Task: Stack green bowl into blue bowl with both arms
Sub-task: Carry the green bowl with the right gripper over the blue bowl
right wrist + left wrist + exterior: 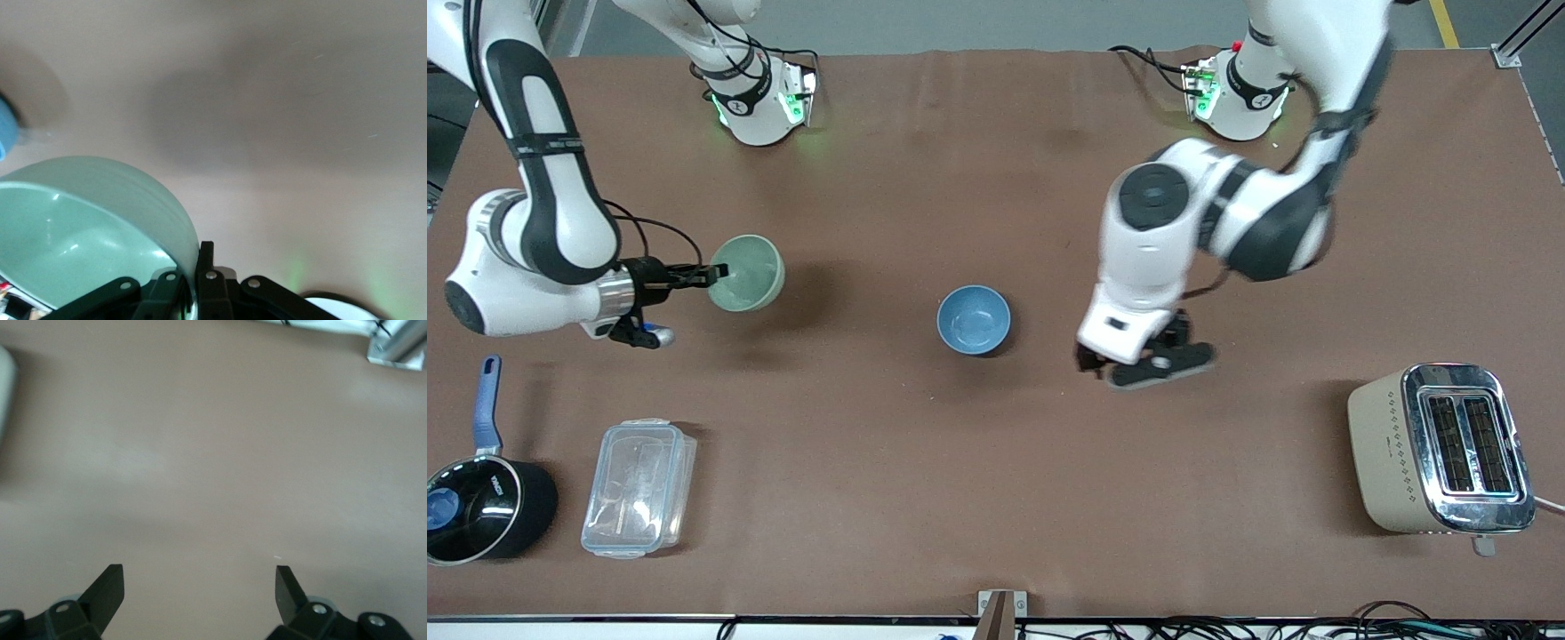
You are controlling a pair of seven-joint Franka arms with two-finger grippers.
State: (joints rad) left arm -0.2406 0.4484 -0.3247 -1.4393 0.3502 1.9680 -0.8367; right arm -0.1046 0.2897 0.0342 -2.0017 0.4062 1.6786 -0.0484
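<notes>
The pale green bowl (749,271) hangs tilted in the air over the table toward the right arm's end. My right gripper (716,274) is shut on its rim. In the right wrist view the green bowl (87,220) fills the lower corner, with my right gripper (197,252) pinching its wall. The blue bowl (974,319) sits upright and empty mid-table; a sliver of the blue bowl (5,133) shows in the right wrist view. My left gripper (1098,366) is open and empty high above the table beside the blue bowl, toward the left arm's end. In its wrist view my left gripper (200,572) is over bare cloth.
A beige toaster (1440,449) stands near the front camera at the left arm's end. A clear lidded container (639,487) and a black saucepan with a blue handle (480,498) lie near the front camera at the right arm's end. The brown table (996,498) is cloth-covered.
</notes>
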